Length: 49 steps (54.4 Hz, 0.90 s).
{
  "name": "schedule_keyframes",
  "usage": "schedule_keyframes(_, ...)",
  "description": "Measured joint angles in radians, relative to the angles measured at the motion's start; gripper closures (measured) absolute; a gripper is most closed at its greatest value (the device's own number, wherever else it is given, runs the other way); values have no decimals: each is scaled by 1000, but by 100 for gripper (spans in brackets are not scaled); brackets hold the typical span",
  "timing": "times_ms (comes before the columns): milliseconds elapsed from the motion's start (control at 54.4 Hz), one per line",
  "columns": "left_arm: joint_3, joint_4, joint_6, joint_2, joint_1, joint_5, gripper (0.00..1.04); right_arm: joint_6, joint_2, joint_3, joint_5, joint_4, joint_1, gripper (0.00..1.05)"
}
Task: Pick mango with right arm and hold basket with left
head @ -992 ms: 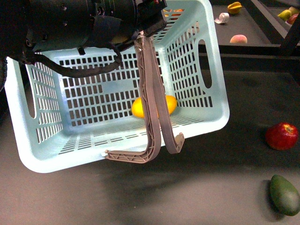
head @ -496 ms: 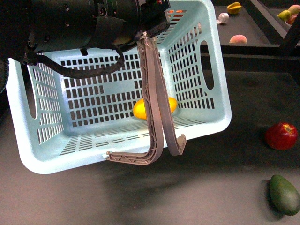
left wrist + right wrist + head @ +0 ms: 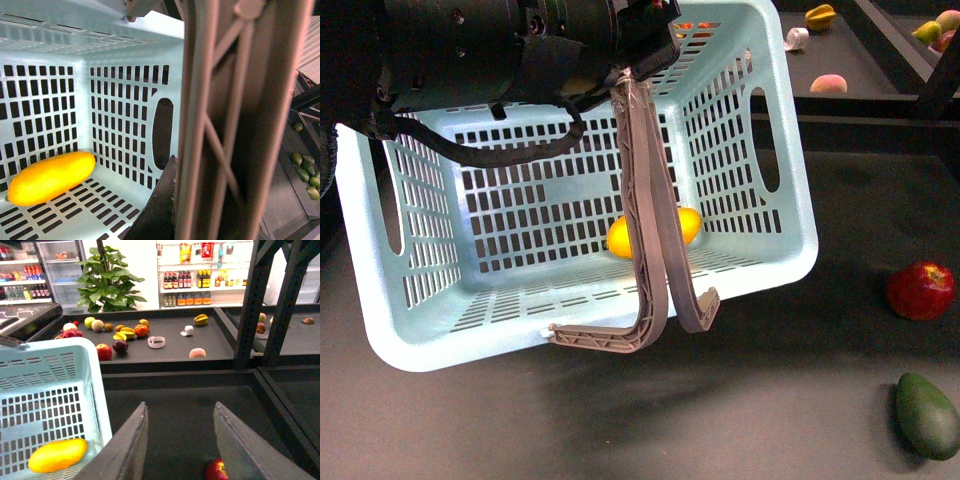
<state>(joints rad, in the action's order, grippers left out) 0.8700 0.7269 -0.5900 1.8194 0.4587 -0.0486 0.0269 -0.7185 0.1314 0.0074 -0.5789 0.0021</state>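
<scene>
The light turquoise basket [image 3: 740,170] hangs tilted above the dark table. My left gripper [image 3: 638,68] is shut on its two brownish-grey handles [image 3: 645,200] at their top. One dark finger [image 3: 160,210] shows beside the handles [image 3: 225,125] in the left wrist view. The yellow-orange mango [image 3: 688,222] lies on the basket's slotted floor, partly hidden behind the handles. It also appears as the mango [image 3: 50,177] and the mango [image 3: 57,455] in the wrist views. My right gripper [image 3: 181,407] is open and empty over the table, to the right of the basket [image 3: 50,390].
A red apple [image 3: 921,290] and a dark green oval fruit [image 3: 926,415] lie on the table right of the basket. The apple [image 3: 216,471] sits just below my right fingers. A back shelf [image 3: 170,352] holds several fruits. Black frame posts [image 3: 255,300] stand at the right.
The basket has swung slightly to the right on its handles, and the mango has shifted a little with it. The left gripper's hold is unchanged.
</scene>
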Motion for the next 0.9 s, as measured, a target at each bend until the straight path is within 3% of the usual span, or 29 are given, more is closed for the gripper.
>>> schedule_keyframes(239, 0, 0, 0, 0, 0, 0, 99, -18, 111, -53, -5, 60, 0, 104)
schedule_keyframes(643, 0, 0, 0, 0, 0, 1, 99, -23, 273, -127, -5, 137, -1, 103)
schedule_keyframes(900, 0, 0, 0, 0, 0, 2, 99, -23, 410, -126, -6, 266, -1, 103)
